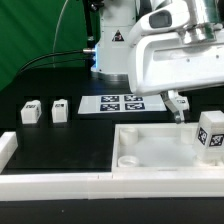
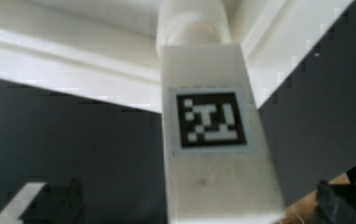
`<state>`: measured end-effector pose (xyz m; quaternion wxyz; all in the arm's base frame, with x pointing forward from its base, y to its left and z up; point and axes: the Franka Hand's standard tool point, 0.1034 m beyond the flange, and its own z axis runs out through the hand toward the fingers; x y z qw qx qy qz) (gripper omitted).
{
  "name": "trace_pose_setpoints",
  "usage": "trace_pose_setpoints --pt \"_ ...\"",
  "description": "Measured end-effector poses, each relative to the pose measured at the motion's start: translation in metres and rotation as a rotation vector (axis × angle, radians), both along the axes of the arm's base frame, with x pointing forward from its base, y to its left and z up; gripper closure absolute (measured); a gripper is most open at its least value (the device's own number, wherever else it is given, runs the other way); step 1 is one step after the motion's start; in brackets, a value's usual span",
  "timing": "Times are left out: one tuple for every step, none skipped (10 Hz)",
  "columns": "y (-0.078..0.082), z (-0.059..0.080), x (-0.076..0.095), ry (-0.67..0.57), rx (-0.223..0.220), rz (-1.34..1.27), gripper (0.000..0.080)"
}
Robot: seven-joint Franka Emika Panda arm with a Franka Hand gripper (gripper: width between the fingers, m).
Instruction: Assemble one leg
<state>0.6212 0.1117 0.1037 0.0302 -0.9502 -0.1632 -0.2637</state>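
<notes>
Starting with the leg (image 1: 210, 136): upright on the panel (image 1: 155, 152) at the exterior view's right edge, long axis vertical, tag facing that camera; clipped by the frame there, so no telling whether seated in a corner socket or merely standing on the surface.

Just to the exterior view's left of it and a little higher, the gripper (image 1: 181, 113), pointing down, near the leg's top; depth between the two not readable from that side.

From the wrist view, a tagged white post filling the middle, taken here to be the same leg, running away from the camera between the fingers (image 2: 354, 190); dark gaps on both sides, so judged spread wide and gripping nothing, though both tips blurred and cropped at the corners.

Coming move judged to hinge on one relation: jaws straddling a vertical leg, to be centred on its axis before closing.

Farther out, the marker board (image 1: 120, 103) behind the panel; two spare legs (image 1: 30, 112) well apart toward the exterior view's left.

Foot of the leg hidden in both views.
</notes>
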Motion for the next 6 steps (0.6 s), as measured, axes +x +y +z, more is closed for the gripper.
trace_pose_setpoints --pt "-0.001 0.001 0.0 0.017 -0.006 0.008 0.015" --pt "0.003 -0.001 -0.002 0.045 -0.008 0.016 0.015" --pt "0.003 -0.002 -0.002 0.056 -0.008 0.018 0.015" --pt "0.007 -0.005 -0.007 0.13 -0.01 0.025 0.015" --pt "0.011 -0.004 -0.008 0.218 -0.014 0.032 0.015" --pt "0.01 -0.002 -0.006 0.312 -0.023 0.03 0.015"
